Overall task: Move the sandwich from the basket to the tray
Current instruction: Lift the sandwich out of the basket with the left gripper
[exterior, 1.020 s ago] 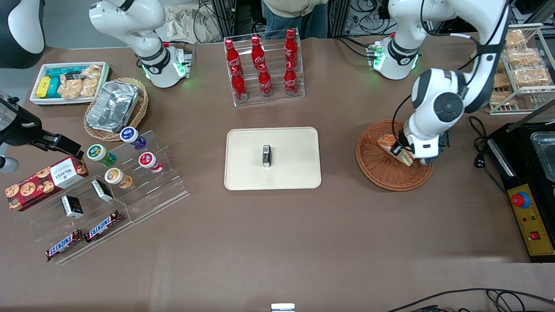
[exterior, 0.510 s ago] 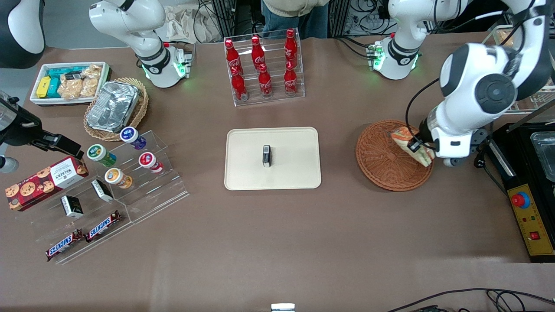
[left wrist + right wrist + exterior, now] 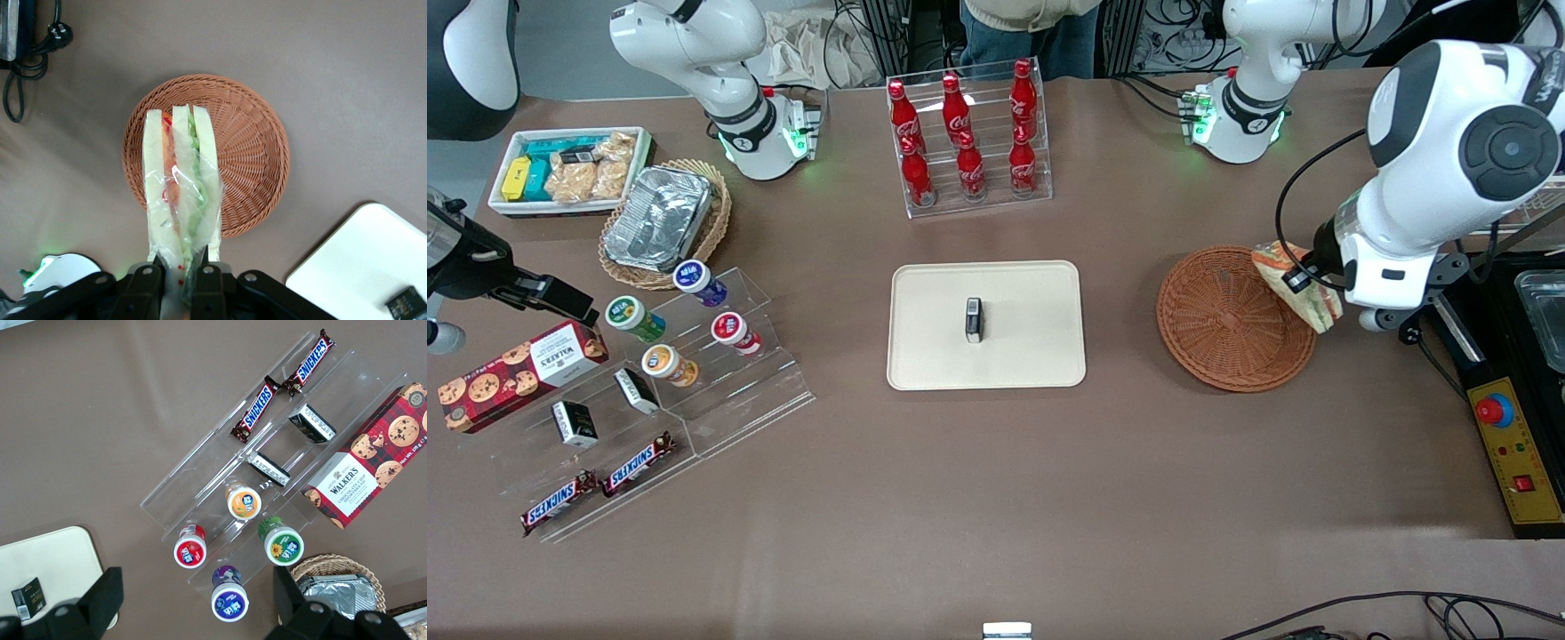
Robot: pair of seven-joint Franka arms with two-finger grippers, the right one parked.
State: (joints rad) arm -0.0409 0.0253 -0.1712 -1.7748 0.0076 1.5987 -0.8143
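Sandwich [image 3: 180, 200] looks soft, light, crushable; our gripper [image 3: 179, 272], above the basket [image 3: 250, 143], is clamped on its wrapped end.

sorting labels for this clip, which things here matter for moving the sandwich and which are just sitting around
Part of the job:
- sandwich, held above the basket
- basket
- tray
- left gripper, jaws shut on the sandwich

Just lying about:
- small black box on the tray
- cola bottles
- Snickers bars
- cookie box
- foil container

Front view overlooks the whole table; left wrist view looks down, sharing the basket [image 3: 1232, 318].
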